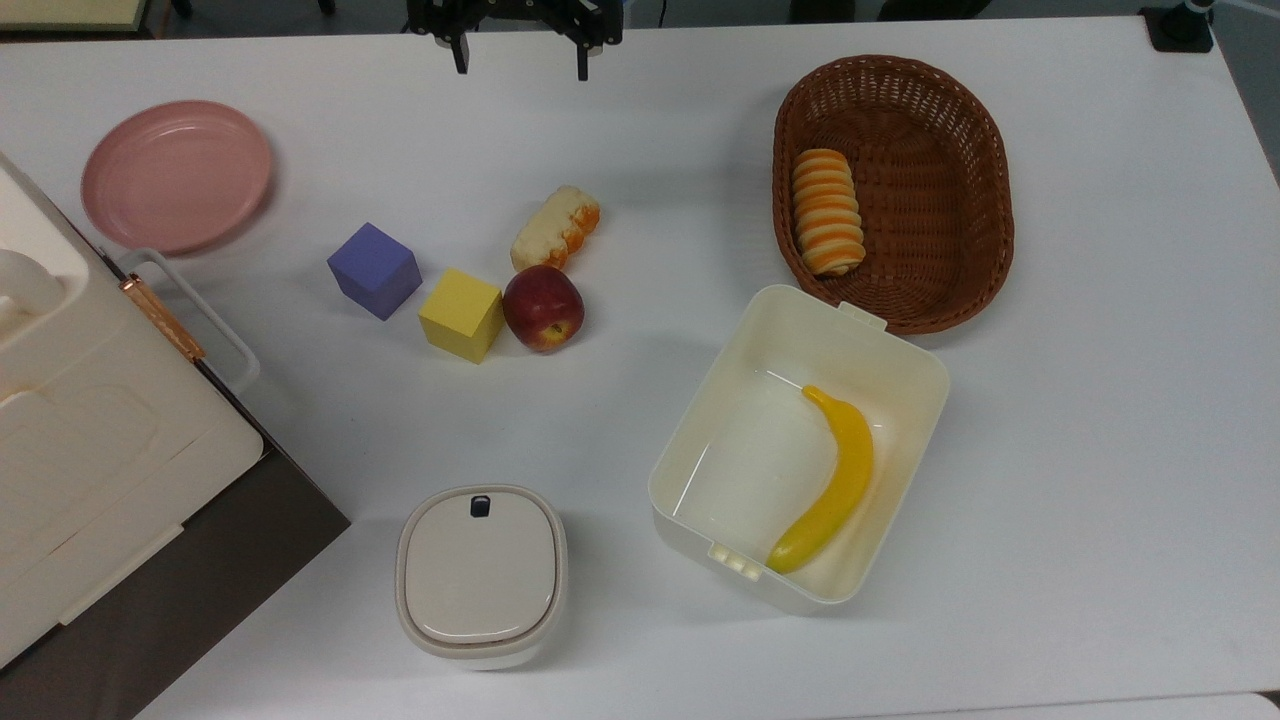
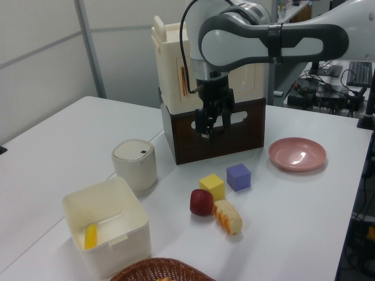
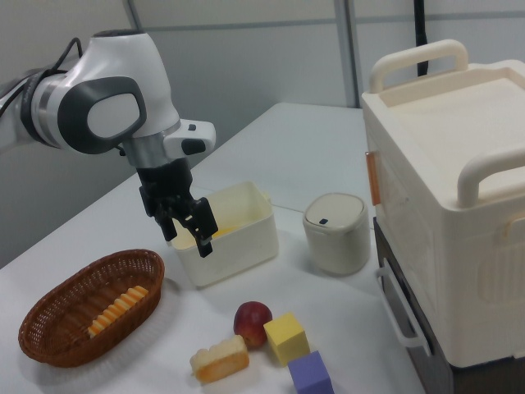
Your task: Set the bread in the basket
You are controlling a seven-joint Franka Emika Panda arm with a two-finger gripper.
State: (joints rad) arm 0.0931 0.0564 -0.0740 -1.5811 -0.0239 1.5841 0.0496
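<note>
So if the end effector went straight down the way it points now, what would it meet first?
Probably bare table: the open end effector hangs above the far edge, short of the bread. Depth is uncertain.

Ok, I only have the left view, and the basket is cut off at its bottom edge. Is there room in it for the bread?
Observer: Yes. In the top view the basket holds one striped roll, lying along the top view's left side; the rest of its floor is bare.
Operator: Good. Am I lined up over the target?
Observer: No. In the top view the gripper is open near the table's top edge. The bread lies lower in the top view, close beside the apple.
</note>
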